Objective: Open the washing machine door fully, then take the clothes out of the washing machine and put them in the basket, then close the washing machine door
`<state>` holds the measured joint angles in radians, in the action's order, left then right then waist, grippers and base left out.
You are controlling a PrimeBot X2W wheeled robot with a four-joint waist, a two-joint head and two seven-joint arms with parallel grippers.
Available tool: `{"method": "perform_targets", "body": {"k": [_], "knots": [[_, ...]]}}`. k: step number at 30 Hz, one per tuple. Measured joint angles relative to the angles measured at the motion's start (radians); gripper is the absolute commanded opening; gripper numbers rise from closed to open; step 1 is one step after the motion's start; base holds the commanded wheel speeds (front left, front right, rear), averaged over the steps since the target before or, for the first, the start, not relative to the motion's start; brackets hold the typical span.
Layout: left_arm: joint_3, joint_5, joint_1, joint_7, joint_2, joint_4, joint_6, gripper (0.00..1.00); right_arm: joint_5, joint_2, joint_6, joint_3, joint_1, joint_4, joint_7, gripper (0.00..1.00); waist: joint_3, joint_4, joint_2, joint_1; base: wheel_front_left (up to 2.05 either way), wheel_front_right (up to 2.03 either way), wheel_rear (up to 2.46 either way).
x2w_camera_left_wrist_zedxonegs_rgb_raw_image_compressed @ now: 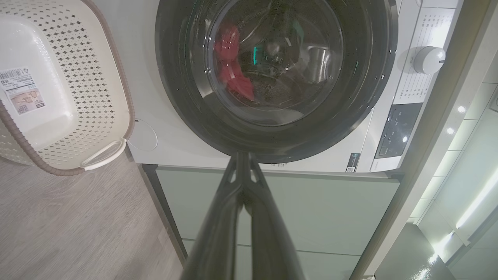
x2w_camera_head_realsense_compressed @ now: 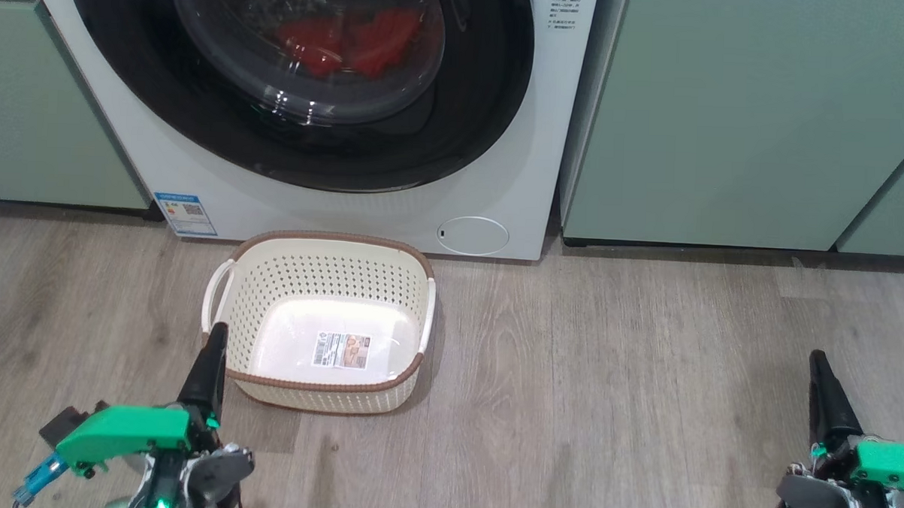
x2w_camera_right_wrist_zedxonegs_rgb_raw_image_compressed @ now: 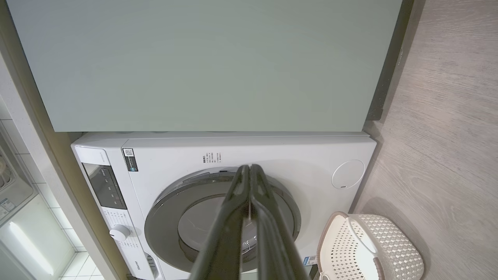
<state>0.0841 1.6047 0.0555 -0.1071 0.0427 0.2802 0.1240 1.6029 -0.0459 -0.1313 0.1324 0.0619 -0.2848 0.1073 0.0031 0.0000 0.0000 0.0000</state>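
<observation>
Bright, even light filled the room. Glare whitened the bottom of the basket (x2w_camera_head_realsense_compressed: 331, 268), and small highlights streaked the glass of the washing machine door (x2w_camera_head_realsense_compressed: 472, 119), behind which the clothes (x2w_camera_head_realsense_compressed: 369, 40) looked hazy. A soft shadow lay on the floor (x2w_camera_head_realsense_compressed: 605, 380) along the basket's right side. Both wrist views bowed straight lines near their edges, as at the cabinet (x2w_camera_left_wrist_zedxonegs_rgb_raw_image_compressed: 311, 210). The left gripper (x2w_camera_left_wrist_zedxonegs_rgb_raw_image_compressed: 243, 155) and right gripper (x2w_camera_right_wrist_zedxonegs_rgb_raw_image_compressed: 249, 167) blurred towards the lens. A light strip (x2w_camera_left_wrist_zedxonegs_rgb_raw_image_compressed: 472, 208) flared white.

The basket (x2w_camera_head_realsense_compressed: 322, 321) sits before the washing machine (x2w_camera_head_realsense_compressed: 500, 173); the clothes (x2w_camera_head_realsense_compressed: 346, 43) lie inside.
</observation>
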Motion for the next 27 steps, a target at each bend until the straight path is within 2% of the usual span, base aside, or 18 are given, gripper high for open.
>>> {"method": "perform_targets", "body": {"k": [27], "knots": [[0.0, 0.0, 0.0, 0.0, 0.0, 0.0, 0.0, 0.0, 0.0, 0.0, 0.0, 0.0, 0.0, 0.0, 0.0, 0.0, 0.0, 0.0, 0.0, 0.0, 0.0, 0.0, 0.0]]}}
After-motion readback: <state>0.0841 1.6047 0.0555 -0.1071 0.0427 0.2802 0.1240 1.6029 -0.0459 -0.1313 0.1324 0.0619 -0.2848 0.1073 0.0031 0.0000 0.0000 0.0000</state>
